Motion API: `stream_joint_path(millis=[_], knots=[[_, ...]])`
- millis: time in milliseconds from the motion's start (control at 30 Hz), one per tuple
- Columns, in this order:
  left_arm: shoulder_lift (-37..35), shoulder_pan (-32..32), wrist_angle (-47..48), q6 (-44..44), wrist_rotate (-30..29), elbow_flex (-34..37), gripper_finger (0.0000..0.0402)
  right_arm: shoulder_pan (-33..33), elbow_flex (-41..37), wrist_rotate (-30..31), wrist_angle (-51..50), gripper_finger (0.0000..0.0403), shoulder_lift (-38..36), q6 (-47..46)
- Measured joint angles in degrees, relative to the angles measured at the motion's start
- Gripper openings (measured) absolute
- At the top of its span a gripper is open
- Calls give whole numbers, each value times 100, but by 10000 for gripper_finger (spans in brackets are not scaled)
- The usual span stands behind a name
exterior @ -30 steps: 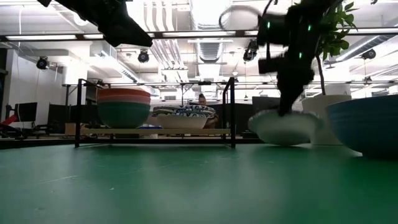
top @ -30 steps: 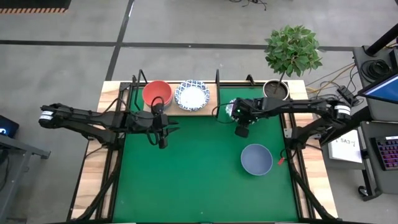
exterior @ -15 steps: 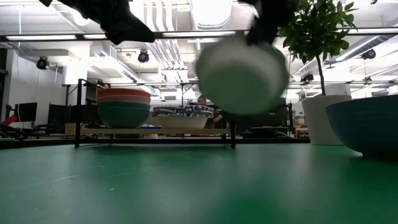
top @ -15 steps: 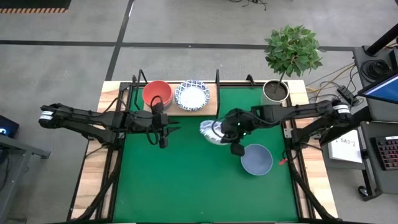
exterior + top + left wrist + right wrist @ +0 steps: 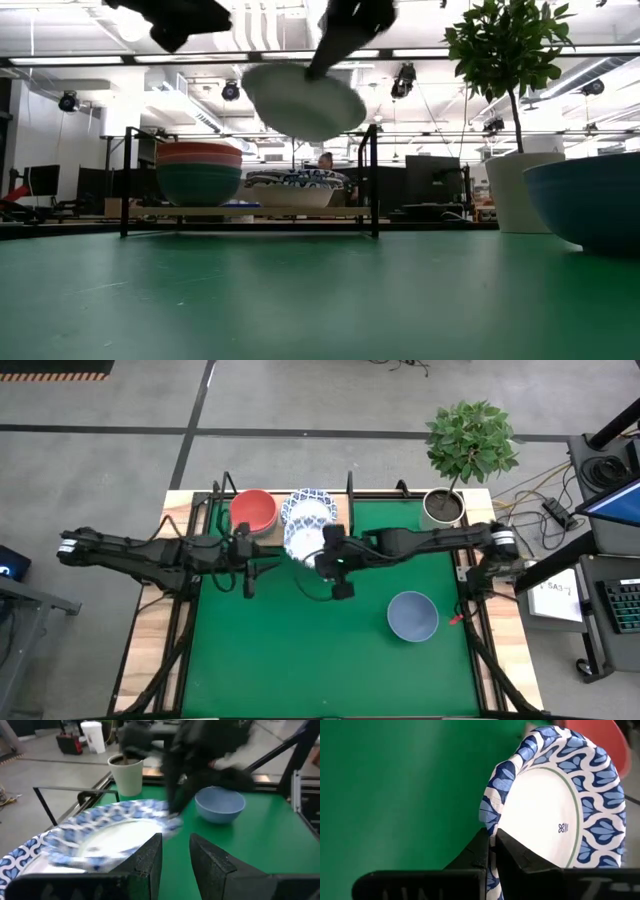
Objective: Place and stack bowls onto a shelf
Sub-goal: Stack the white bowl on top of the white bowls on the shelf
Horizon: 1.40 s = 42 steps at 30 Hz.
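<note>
While it hangs tilted in the air just in front of the shelf (image 5: 283, 532), the patterned bowl (image 5: 303, 536) is pinched at its rim by the right gripper (image 5: 327, 552), clamped on that thin edge. It looks light, stiff and probably slick, so a rim pinch seems the only workable hold. Behind it on the shelf sit a matching patterned stack (image 5: 293, 187) and a red-topped stack (image 5: 252, 510). Beside the shelf hovers the left gripper (image 5: 175, 856), parted and empty. A grey-blue bowl (image 5: 412, 616) rests on the bench (image 5: 300, 650), well apart from the shelf.

My blue-rimmed white bowl (image 5: 303, 540) pinched by its rim, tilted in mid-air before the shelf (image 5: 340, 530), red-topped stack (image 5: 253, 510) and patterned bowls (image 5: 292, 187) shelved, grey-blue bowl (image 5: 412, 616) on the mat.
</note>
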<state>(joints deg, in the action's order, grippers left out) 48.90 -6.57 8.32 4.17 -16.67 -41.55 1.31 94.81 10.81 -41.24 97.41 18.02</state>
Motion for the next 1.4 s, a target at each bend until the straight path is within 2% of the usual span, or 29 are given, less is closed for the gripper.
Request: stream_joint_path(millis=[167, 533, 700, 833, 1167, 1400], knots=[[-504, -240, -74, 2, -336, 225, 81, -425, 774, 535, -396, 12, 785, 546], [-965, -306, -143, -7, -356, 499, 81, -1211, 2116, 539, -983, 12, 1984, 819], [-981, -306, -151, -41, -356, 515, 81, -1299, 2157, 497, -957, 12, 2093, 864], [-958, -306, -146, -64, -356, 521, 81, -1359, 2133, 216, -905, 12, 2093, 807], [-945, -306, -179, -64, -356, 516, 81, -1397, 2117, 207, -901, 14, 2093, 695], [-945, -306, -193, -66, -356, 516, 81, -1410, 2117, 226, -799, 61, 2093, 550]])
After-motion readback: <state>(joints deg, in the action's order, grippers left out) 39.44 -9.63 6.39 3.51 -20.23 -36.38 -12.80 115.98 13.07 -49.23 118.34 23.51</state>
